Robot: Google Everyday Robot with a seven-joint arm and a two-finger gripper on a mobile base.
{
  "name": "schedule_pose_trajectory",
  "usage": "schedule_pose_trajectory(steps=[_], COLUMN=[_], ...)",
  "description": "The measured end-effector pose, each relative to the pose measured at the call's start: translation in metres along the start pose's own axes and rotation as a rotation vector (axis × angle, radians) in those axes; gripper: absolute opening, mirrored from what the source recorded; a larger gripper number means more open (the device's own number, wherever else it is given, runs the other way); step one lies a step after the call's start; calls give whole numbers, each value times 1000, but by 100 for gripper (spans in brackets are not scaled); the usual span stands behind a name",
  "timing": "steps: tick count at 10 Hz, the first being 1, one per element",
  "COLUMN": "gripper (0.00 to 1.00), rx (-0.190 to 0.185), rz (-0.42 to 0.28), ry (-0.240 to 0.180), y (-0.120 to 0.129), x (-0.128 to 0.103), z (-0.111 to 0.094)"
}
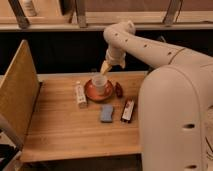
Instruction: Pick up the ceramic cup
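The off-white ceramic cup (99,85) stands upright on a reddish-brown round saucer (90,93) near the back middle of the wooden table (65,130). My gripper (105,68) hangs from the white arm well above the cup, pointing down at it. It holds nothing that I can see.
A white bottle (80,95) lies left of the saucer. A small dark red object (118,90) sits right of it. A blue-grey pad (107,113) and a dark packet (128,110) lie in front. A wooden side panel (19,92) stands along the table's left edge.
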Motion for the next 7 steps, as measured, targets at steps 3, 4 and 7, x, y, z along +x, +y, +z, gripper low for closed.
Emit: schedule_pose_trajectory(steps=[3,4,7], gripper=[71,71,71], rx=[-23,-33,-40], rz=[-52,-59,-15], ry=[51,69,122], y=[20,26,12], x=[-20,-23,-25], z=[39,51,87])
